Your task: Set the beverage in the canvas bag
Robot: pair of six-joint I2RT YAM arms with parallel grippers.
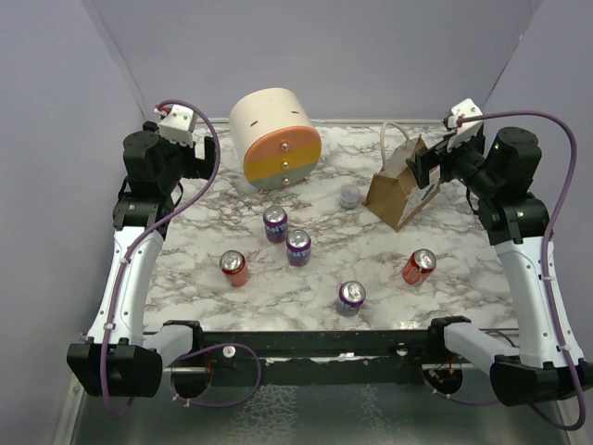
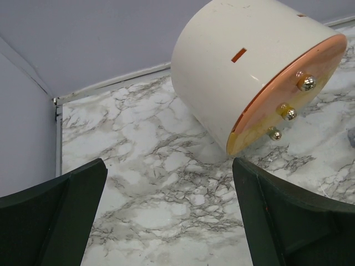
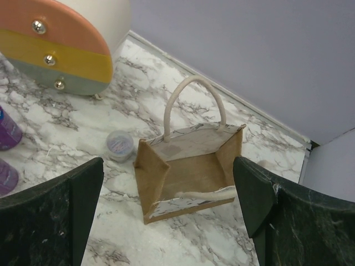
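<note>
**Status: not started; no beverage is in the bag.**

- Left gripper (image 2: 169,166): jaws fully released, holding nothing, aimed at the cream cylinder (image 2: 249,72) at far left.
- Right gripper (image 3: 168,166): jaws fully released, holding nothing, aimed into the canvas bag (image 3: 188,166) at far right.
- Bag: the mouth is open toward the right wrist camera. The interior appears empty, though its lower corners are shadowed.
- Beverages: all are on the marble table (image 1: 185,269).
  - Right red can (image 1: 419,266), on the near side of the bag.
  - Left red can (image 1: 233,267).
  - Far purple can (image 1: 275,223).
  - Middle purple can (image 1: 298,247).
  - Near purple can (image 1: 351,297).

Remaining: select a can, grasp it, carry it over, lower it into the bag, release.
</note>
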